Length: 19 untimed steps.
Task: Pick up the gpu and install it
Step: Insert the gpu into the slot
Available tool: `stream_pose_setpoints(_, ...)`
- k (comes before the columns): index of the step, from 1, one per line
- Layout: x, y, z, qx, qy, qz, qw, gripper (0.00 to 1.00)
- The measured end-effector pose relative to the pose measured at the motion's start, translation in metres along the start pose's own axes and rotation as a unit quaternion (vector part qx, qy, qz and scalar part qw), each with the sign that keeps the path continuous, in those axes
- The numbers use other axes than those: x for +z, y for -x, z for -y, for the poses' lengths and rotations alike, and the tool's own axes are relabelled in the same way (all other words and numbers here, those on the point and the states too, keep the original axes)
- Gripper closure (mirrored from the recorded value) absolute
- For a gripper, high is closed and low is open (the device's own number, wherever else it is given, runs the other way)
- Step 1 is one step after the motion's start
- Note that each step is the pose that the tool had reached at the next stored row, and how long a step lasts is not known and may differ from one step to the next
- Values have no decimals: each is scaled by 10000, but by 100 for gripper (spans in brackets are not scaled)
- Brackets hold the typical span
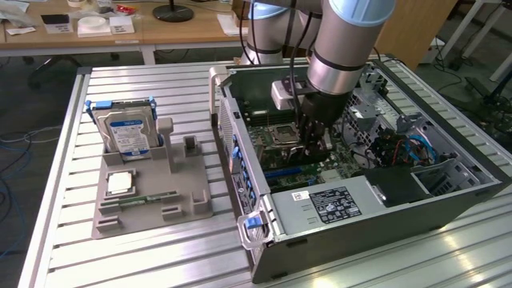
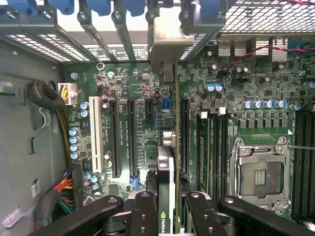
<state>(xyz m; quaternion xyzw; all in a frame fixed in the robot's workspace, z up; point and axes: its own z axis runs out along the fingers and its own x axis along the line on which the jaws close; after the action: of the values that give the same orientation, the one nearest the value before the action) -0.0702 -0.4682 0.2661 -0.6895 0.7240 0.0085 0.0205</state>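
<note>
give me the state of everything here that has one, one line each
gpu: held edge-on between the fingers, down inside the case over the motherboard slots
gripper: shut on the gpu
computer case: lying on its side, side panel off, inside exposed
cpu socket: empty, contacts bare
hard drive: standing upright in the grey holder
grey holder: flat on the table beside the case

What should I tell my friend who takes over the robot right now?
Gripper: shut on the gpu, holding it edge-on inside the open computer case, above the motherboard.
Gpu's metal bracket sits up at the case's rear slot openings.
Done: gpu picked up and brought into the case.
Left: seating it; whether it is already in a slot, I cannot tell.
Hard drive stands in the grey holder outside.
</note>
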Motion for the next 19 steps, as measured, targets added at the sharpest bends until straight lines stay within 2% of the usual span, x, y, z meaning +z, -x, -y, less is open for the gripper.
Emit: stream_pose_setpoints(19, 0, -21, -20, 1, 0, 1, 10000, 73)
